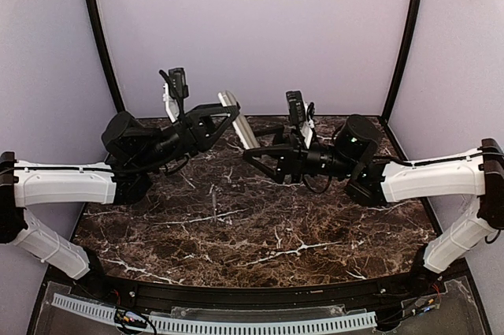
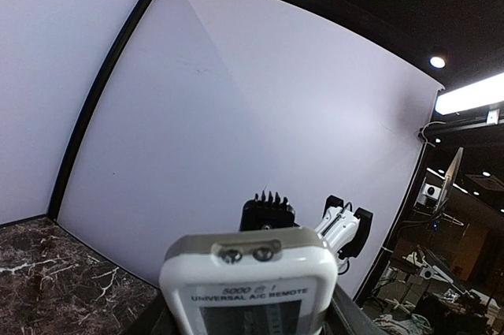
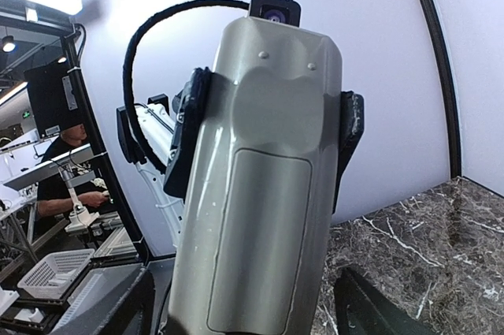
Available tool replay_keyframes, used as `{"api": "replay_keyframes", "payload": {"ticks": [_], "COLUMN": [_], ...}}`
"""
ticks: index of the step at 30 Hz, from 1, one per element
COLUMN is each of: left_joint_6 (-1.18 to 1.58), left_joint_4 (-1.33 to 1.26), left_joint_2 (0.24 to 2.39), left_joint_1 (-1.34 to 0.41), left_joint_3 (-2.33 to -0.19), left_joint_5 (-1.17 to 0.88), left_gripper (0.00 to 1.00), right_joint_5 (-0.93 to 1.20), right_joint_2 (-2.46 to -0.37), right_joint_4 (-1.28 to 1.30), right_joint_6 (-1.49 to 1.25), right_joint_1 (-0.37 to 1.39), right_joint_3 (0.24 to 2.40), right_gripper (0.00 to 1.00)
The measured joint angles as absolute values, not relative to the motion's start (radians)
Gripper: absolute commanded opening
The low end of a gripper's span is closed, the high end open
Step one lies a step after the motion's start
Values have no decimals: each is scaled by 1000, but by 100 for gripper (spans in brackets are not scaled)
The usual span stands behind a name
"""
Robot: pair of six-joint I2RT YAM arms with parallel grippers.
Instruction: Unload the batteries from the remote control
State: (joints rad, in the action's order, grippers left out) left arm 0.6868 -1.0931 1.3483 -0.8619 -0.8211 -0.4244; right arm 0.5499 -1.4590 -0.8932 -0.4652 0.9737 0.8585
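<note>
the left fingers [image 3: 189,134] are clamped on the slim rectangular remote control [image 3: 260,193], white on its front and grey-beige on its back. one black pad presses on each long edge of its upper part. they hold it in the air over the back middle of the dark brown marble-patterned counter [image 1: 236,232]. in the top view it slants from upper left to lower right.

in the left wrist view the white front faces the camera, with two small bulbs in the top end and a printed line above a small screen. the right fingers [image 3: 366,303] are spread apart, one dark tip at each lower corner of the right wrist view. the lower part of the remote control lies between them, and i cannot tell whether either tip touches it. from above they reach in from the right, just beside the remote control's lower end.

the grey-beige back faces the right wrist camera. a long rectangular cover panel [image 3: 256,248] sits flush and closed in it.

the left wrist's small black camera [image 3: 274,10] shows just over the remote control's top, and a black cable [image 3: 157,27] loops beside it. plain white walls [image 1: 252,27] and black corner posts [image 1: 98,35] enclose the counter. a pale perforated strip [image 1: 236,325] runs along its near edge. past the open side, a person in black [image 3: 55,154] stands at a bench near a white mesh basket [image 3: 51,272].
</note>
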Motion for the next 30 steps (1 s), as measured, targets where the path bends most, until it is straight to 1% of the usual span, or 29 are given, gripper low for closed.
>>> {"api": "replay_keyframes", "payload": {"ticks": [1,4,6,9,13,15,17,18,19,20,21,22,23,24,26,30], "left_joint_6": [689,693,693,693,676,676,677,678,677,677,677,678,677,671,667,651], "left_joint_4": [-1102,-1121,-1132,-1150,-1180,-1185,-1197,-1202,-1203,-1204,-1201,-1193,-1172,-1148,-1070,-865], "left_joint_2": [1351,1358,1360,1361,1362,1363,1363,1362,1361,1357,1352,1345,1335,1324,1288,1178], "left_joint_1": [-862,-862,-862,-862,-861,-860,-860,-860,-860,-859,-859,-859,-859,-860,-860,-860], "left_joint_3": [-818,-815,-815,-812,-797,-791,-781,-777,-772,-765,-758,-751,-747,-744,-742,-736], "left_joint_5": [-424,-423,-422,-419,-406,-398,-386,-381,-375,-369,-363,-354,-347,-340,-324,-282], "left_gripper": [0,0,0,0,0,3,16,31,41,61,68,81,86,92,97,98], "right_joint_5": [546,542,542,542,537,535,534,533,534,534,535,533,525,518,498,456], "right_joint_2": [-1461,-1464,-1468,-1475,-1480,-1482,-1483,-1483,-1483,-1483,-1482,-1482,-1481,-1481,-1474,-1423], "right_joint_4": [-898,-900,-899,-899,-886,-871,-839,-823,-804,-778,-759,-728,-692,-649,-562,-378], "right_joint_6": [-473,-480,-484,-492,-525,-524,-520,-517,-512,-506,-499,-485,-468,-447,-405,-300], "right_joint_1": [974,974,975,975,976,976,976,976,976,976,976,976,976,976,976,977], "right_joint_3": [860,865,875,891,898,905,918,925,932,939,944,952,962,973,990,1000], "right_gripper": [65,63,60,52,36,28,23,21,18,15,12,8,6,4,0,0]}}
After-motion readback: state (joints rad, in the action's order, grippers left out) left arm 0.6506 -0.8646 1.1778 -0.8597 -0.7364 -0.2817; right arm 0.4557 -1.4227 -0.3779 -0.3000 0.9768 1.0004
